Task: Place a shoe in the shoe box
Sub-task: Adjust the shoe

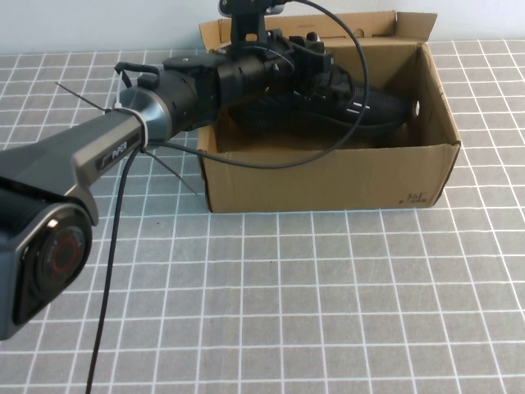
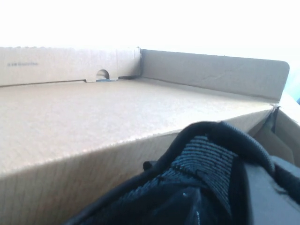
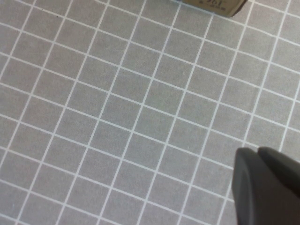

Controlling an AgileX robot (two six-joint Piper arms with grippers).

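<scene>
The brown cardboard shoe box (image 1: pixel 328 176) stands open at the back middle of the table. The black sneaker (image 1: pixel 365 107) is inside it, toe towards the right wall, with white dash marks showing on its side. My left gripper (image 1: pixel 316 61) reaches over the box's left rim and is shut at the shoe's tongue. In the left wrist view the shoe's knit tongue sits against one grey finger (image 2: pixel 267 197), with the box's inner wall (image 2: pixel 70 122) behind. My right gripper (image 3: pixel 257 152) is shut and empty above bare table, out of the high view.
The table is covered by a grey mat with a white grid (image 1: pixel 328 295). The left arm's black cable (image 1: pixel 115 271) hangs in front of the box's left side. A front corner of the box (image 3: pixel 213 4) shows at the edge of the right wrist view.
</scene>
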